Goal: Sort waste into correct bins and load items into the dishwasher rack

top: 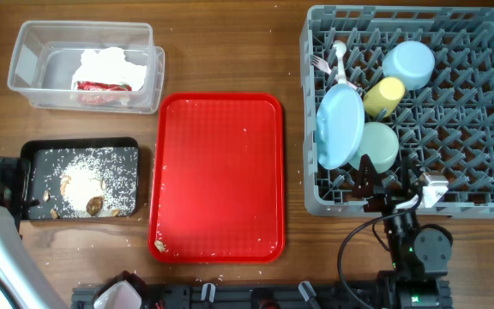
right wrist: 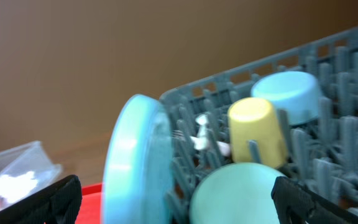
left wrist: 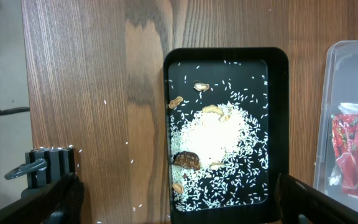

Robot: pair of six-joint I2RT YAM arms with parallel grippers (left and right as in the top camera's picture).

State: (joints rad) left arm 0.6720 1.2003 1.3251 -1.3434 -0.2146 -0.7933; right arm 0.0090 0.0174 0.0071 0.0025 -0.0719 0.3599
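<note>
Pincers [left wrist: 179, 198] [right wrist: 176, 198] fully apart, both empty.

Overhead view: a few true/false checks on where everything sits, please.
1. The napkin and the red wrapper lie in the clear tub. True.
2. The rice pile sits on the red tray. False: it is in the black tray; the red tray bears only a few specks.
3. The blue plate stands on edge in the rack. True.
4. The yellow cup is on the table outside the rack. False: it is in the rack, between the blue bowl and the green bowl.
5. The left gripper and the right gripper are open and empty. True.
</note>
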